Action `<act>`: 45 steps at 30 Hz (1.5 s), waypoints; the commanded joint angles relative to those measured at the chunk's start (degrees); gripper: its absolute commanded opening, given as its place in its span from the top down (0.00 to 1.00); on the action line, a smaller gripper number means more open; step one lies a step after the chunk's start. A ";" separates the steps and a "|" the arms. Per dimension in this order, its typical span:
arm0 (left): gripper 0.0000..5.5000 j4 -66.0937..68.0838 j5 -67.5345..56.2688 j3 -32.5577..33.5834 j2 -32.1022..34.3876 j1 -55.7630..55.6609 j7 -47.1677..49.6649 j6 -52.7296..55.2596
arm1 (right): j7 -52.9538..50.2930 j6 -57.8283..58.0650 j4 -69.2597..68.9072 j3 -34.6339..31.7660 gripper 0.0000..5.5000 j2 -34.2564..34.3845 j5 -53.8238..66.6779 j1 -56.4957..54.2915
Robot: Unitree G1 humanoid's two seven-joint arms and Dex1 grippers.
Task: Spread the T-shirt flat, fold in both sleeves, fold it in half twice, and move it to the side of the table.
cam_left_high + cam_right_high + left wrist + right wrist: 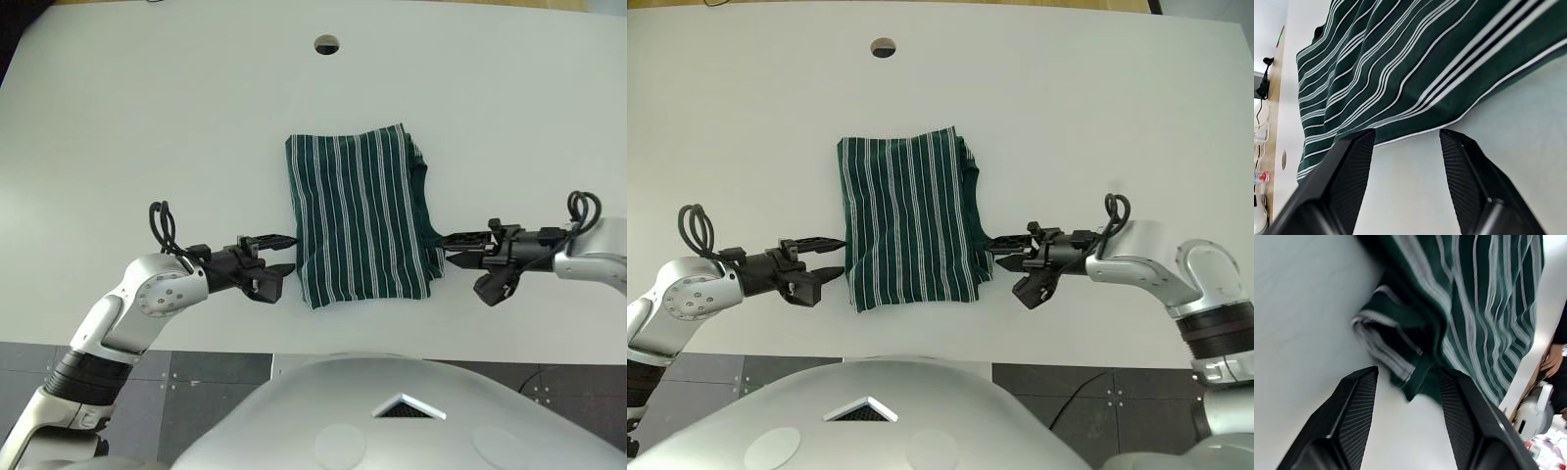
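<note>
The dark green, white-striped T-shirt [358, 215] lies folded into a rectangle on the white surface [147, 127], at the centre of the frame in the left eye view. The left hand [290, 253] sits just left of the shirt's lower left edge, fingers spread and empty. The right hand [449, 247] is at the shirt's lower right edge, fingers parted with nothing gripped and tips right by the bunched hem. A round cable hole [326, 44] sits near the top of the frame.

White table [147, 117], round cable hole [326, 44] near its far edge, dark green white-striped T-shirt [358, 215] lying folded in a rough rectangle toward the near edge, cloth layers bunched along its right side
</note>
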 commanded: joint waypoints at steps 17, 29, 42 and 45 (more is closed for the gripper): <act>0.76 2.68 2.78 -9.47 3.40 -4.66 -8.32 -2.12 | 1.72 -2.35 1.54 8.64 0.87 3.96 0.11 -3.72; 0.98 1.95 -14.58 -6.70 5.80 -6.47 -14.89 4.14 | 18.21 25.99 -7.91 8.68 0.97 2.50 37.12 1.25; 0.98 7.31 -35.82 2.53 -7.04 -20.07 -12.48 43.08 | 13.05 65.81 -1.78 -3.79 0.97 12.43 53.92 -11.29; 0.98 10.83 -38.66 4.17 -10.82 -25.51 -9.78 52.68 | 11.82 72.53 1.20 -2.84 0.97 15.15 51.96 -14.70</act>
